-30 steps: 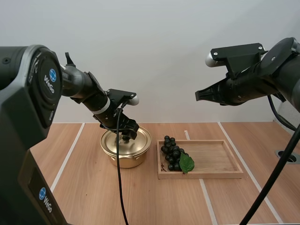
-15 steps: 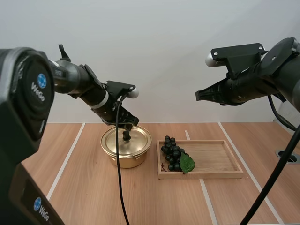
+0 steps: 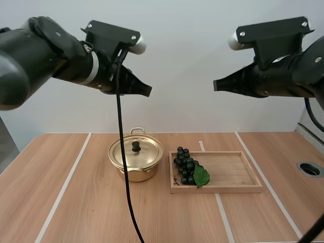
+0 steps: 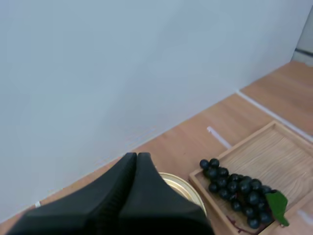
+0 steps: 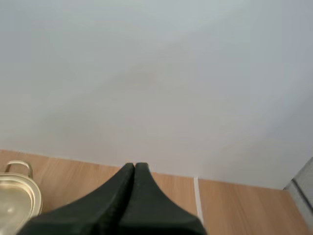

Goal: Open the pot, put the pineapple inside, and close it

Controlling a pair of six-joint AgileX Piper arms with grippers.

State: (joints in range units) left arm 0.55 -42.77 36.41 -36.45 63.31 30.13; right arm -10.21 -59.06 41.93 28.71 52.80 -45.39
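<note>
The pot and its lid are polished gold-toned metal, glossy; the knob is matt black. The tray is pale bare wood, smooth. The grapes are dark and slightly shiny. The worktop is smooth wood grain.

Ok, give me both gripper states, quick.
Left gripper: shut, empty, high above the pot.
Right gripper: shut, empty.
</note>
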